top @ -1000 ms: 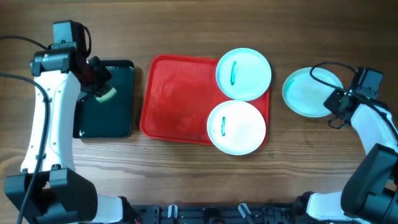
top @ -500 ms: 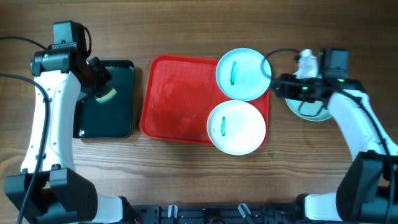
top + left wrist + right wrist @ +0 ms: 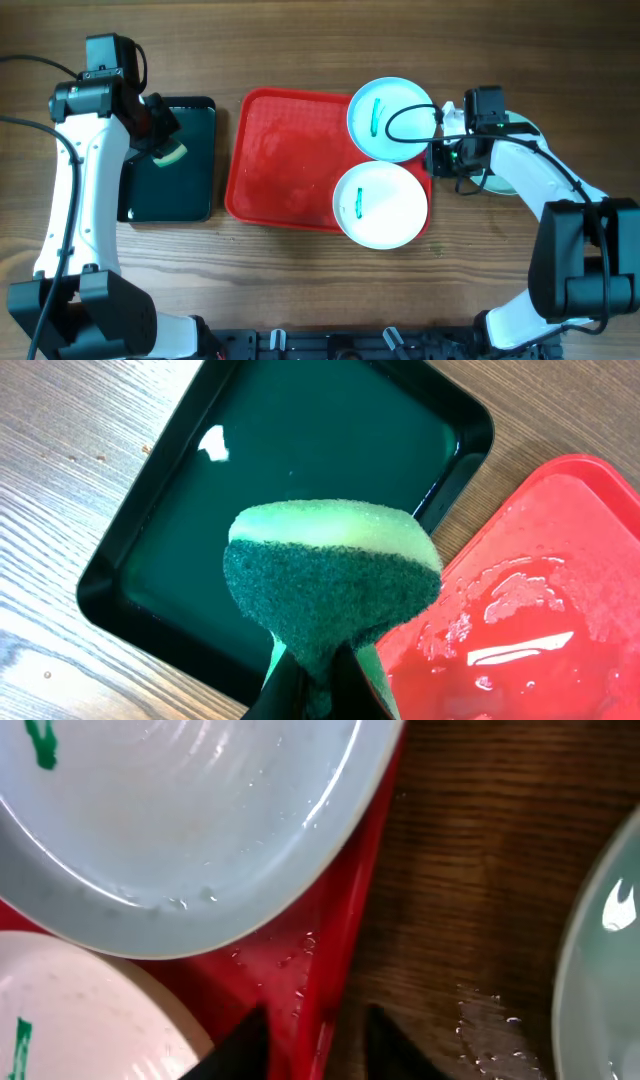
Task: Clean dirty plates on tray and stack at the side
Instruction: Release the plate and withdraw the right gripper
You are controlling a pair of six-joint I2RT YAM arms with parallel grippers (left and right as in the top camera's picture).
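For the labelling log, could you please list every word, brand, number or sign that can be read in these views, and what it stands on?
None: no text can be read in any view.
The red tray, dark tray, sponge, upper plate and lower plate are all plain.
The green marks on the plates are smears, not writing.

Three round plates: the upper plate [image 3: 392,120], the lower plate [image 3: 380,205] and the side plate [image 3: 610,950]. One red tray [image 3: 285,160], one dark green tray [image 3: 180,165], one sponge [image 3: 330,580].
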